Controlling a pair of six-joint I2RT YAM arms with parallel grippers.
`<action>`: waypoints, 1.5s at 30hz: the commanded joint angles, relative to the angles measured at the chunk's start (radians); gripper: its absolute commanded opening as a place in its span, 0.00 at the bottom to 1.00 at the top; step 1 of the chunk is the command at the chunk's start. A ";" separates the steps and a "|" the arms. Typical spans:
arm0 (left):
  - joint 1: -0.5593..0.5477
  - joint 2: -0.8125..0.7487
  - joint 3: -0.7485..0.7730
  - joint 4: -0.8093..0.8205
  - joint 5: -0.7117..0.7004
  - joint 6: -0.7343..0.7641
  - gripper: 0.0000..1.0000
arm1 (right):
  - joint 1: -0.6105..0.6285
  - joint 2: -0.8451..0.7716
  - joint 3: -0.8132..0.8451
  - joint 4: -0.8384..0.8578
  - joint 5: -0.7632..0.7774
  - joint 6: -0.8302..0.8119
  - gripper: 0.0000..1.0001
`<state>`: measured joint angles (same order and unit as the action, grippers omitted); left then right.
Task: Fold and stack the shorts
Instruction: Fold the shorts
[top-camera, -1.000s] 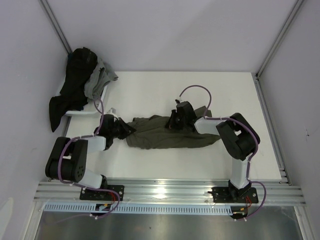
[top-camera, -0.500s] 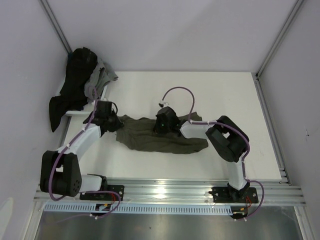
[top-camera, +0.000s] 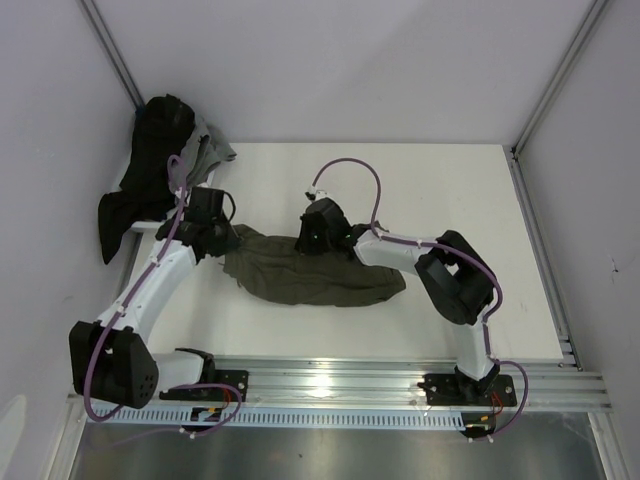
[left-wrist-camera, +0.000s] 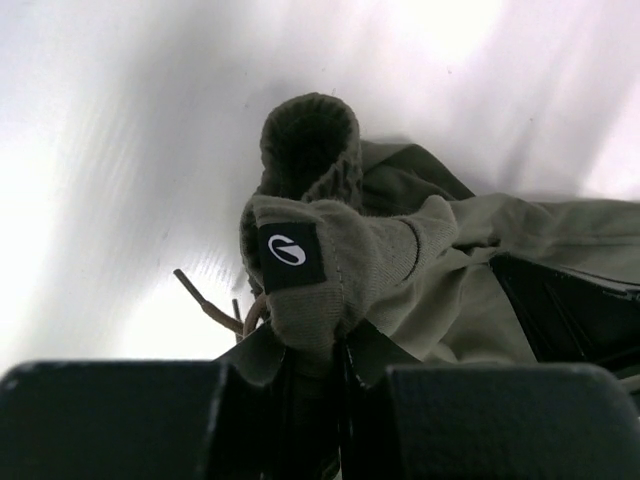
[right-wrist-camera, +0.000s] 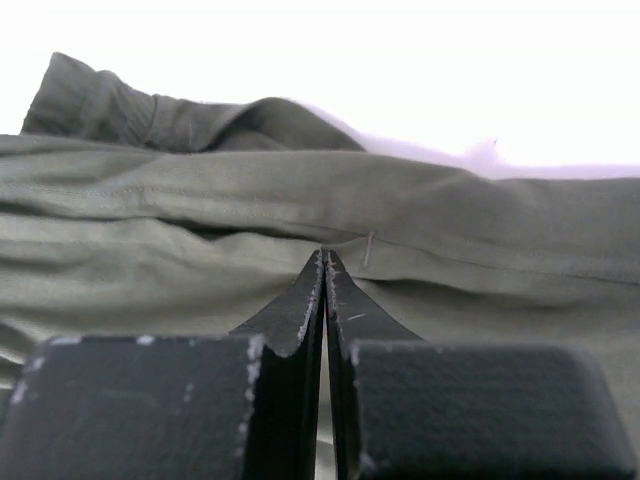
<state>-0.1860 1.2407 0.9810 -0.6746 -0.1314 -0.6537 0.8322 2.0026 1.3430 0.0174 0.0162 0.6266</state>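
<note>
Fingers on L gripper (left-wrist-camera: 315, 350) clamp the shorts (left-wrist-camera: 385, 250) at frame centre, R gripper (right-wrist-camera: 324, 262) pinches just a thin fold, so pull unevenly & you could lose it.

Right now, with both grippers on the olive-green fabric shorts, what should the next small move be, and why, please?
Probably draw the grippers slightly apart to pull the cloth taut. The left gripper pinches the ribbed waistband, the right gripper pinches a fold, and the olive-green fabric shorts lie bunched and wrinkled on the white table between them.
</note>
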 joint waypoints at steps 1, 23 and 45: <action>-0.010 -0.030 0.068 -0.055 -0.080 0.017 0.00 | 0.001 -0.036 0.054 -0.078 -0.062 -0.044 0.02; -0.020 0.019 0.154 -0.111 -0.129 0.065 0.00 | 0.036 -0.049 -0.045 -0.199 -0.318 0.001 0.02; -0.318 -0.001 0.237 -0.184 -0.261 0.049 0.00 | 0.054 0.229 0.064 -0.059 -0.466 0.188 0.02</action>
<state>-0.4408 1.2491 1.1496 -0.8391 -0.3313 -0.5945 0.8795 2.1738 1.3918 -0.0399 -0.4545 0.7921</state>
